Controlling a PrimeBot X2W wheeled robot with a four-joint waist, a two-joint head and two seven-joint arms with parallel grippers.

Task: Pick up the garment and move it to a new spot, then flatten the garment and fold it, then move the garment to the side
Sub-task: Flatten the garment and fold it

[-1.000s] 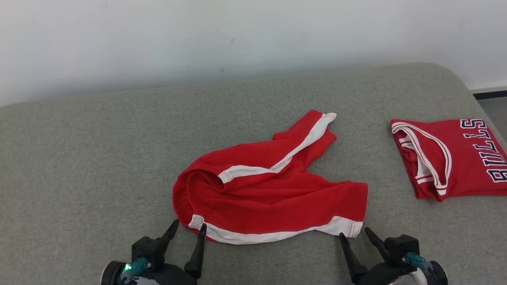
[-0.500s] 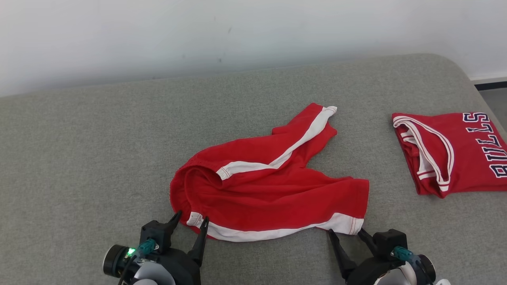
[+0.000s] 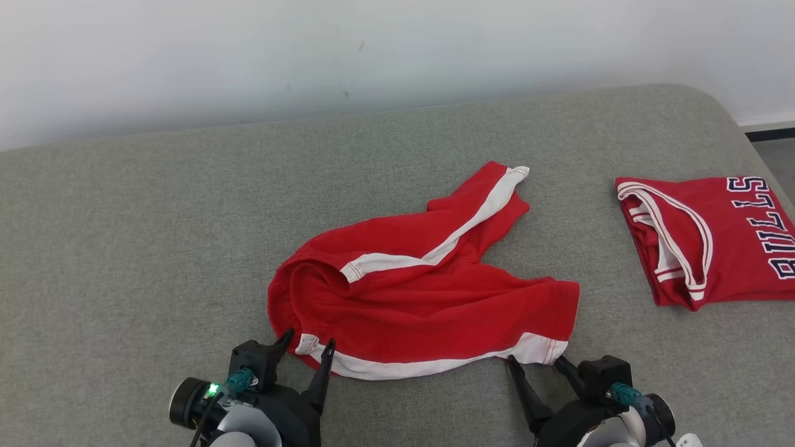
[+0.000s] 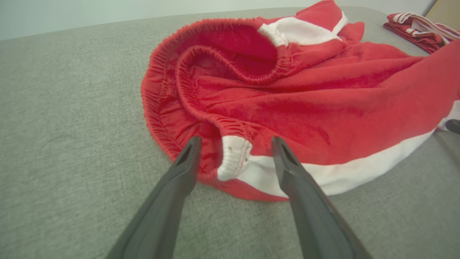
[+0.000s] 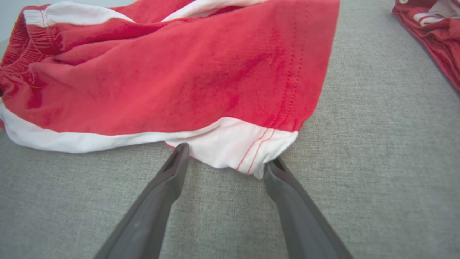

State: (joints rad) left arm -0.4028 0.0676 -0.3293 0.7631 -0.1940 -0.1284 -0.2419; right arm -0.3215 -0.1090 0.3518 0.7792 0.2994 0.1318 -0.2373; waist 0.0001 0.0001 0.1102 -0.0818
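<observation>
Shorts (image 3: 422, 298) — red, white-striped, waistband gaping — lie rumpled at the middle of the grey cushion (image 3: 155, 236). Left gripper (image 3: 309, 337) stands spread astride the waistband corner; right gripper (image 3: 534, 359), spread too, at the hem corner.

Bright even light, soft shadows, sharp focus.

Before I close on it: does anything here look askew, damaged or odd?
Only the red shorts: they lie crumpled, one leg twisted away to the far side and the waistband bunched in on itself. The folded jersey to the right lies neat. No damage or spill visible.
</observation>
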